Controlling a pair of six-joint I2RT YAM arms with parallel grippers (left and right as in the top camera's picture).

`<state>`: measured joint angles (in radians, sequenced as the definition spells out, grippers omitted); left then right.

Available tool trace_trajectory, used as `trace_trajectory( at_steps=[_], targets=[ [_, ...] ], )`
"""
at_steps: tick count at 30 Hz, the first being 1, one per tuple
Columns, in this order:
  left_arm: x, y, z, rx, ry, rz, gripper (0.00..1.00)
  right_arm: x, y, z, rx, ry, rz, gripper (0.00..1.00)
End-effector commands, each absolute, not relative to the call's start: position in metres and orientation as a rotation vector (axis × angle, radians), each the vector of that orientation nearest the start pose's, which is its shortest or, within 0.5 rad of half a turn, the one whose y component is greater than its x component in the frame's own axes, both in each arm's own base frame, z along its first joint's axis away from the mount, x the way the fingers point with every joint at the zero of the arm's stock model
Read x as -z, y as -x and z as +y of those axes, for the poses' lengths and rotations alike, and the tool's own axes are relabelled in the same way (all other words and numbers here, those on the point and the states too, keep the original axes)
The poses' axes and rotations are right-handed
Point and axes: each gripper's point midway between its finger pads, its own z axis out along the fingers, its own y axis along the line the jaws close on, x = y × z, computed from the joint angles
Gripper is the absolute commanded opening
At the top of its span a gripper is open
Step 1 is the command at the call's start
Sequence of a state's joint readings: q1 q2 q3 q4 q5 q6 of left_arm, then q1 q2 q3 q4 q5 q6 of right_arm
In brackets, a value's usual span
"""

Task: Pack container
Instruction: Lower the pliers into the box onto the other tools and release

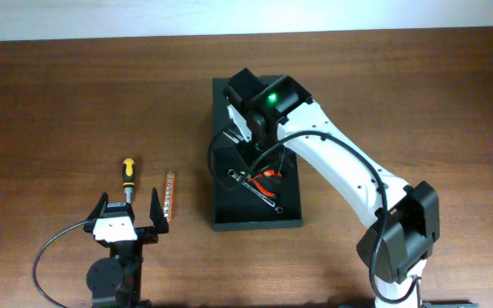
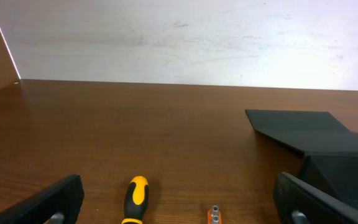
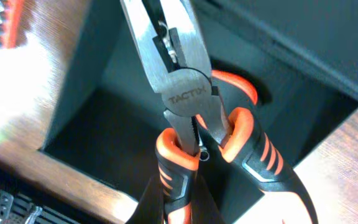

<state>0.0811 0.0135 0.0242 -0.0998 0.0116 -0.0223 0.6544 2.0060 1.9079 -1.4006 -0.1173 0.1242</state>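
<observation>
We get bright, even overhead light, blown-out glare on the table (image 3: pixel 17 81) at 9 o'clock in right wrist, edges soft.

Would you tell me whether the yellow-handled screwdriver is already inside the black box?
No, the screwdriver lies on the table, outside the box and apart from it.

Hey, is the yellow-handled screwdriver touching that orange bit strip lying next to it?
Apart. The overhead view shows bare wood between the screwdriver and the bit strip along most of their length.
</observation>
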Motion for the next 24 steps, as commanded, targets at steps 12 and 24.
trace_trajectory(
  at_steps=[12,24],
  targets=[
    [-0.157,-0.245,0.018,-0.042,0.065,1.655,0.99,-0.084,-0.279,0.256,-0.275,0.993,3.055,0.04],
    [-0.157,-0.245,0.018,-0.042,0.065,1.655,0.99,-0.075,-0.277,0.271,-0.293,1.045,2.997,0.04]
  ],
)
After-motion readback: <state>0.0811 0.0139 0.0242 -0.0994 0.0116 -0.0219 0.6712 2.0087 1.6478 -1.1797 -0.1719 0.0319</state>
